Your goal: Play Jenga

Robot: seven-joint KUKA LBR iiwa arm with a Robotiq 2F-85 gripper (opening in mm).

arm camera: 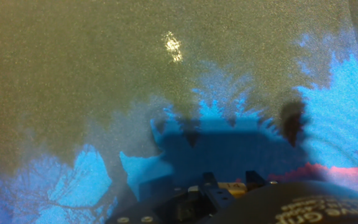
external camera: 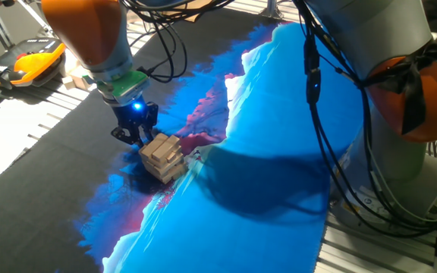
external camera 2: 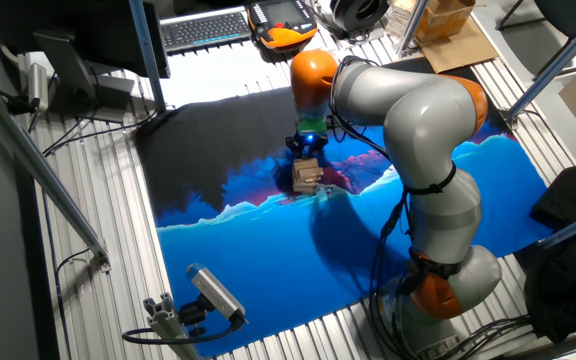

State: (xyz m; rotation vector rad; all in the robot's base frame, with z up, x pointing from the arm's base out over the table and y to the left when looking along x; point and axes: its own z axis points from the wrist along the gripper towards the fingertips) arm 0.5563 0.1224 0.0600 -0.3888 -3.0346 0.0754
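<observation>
Gripper (external camera: 133, 135) beside Jenga (external camera: 162, 156) (hand view misses the tower).

Jenga (external camera: 162, 156) blocks gripper's (external camera: 134, 135) side — mat (external camera: 279, 174) beyond open

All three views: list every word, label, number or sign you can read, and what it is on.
None can be read.
Gripper housing, hand view: pale printed characters at the lower right edge, too blurred and cut off.
Keyboard, the other fixed view: key legends too small.
Jenga tower: no marking visible.
</observation>
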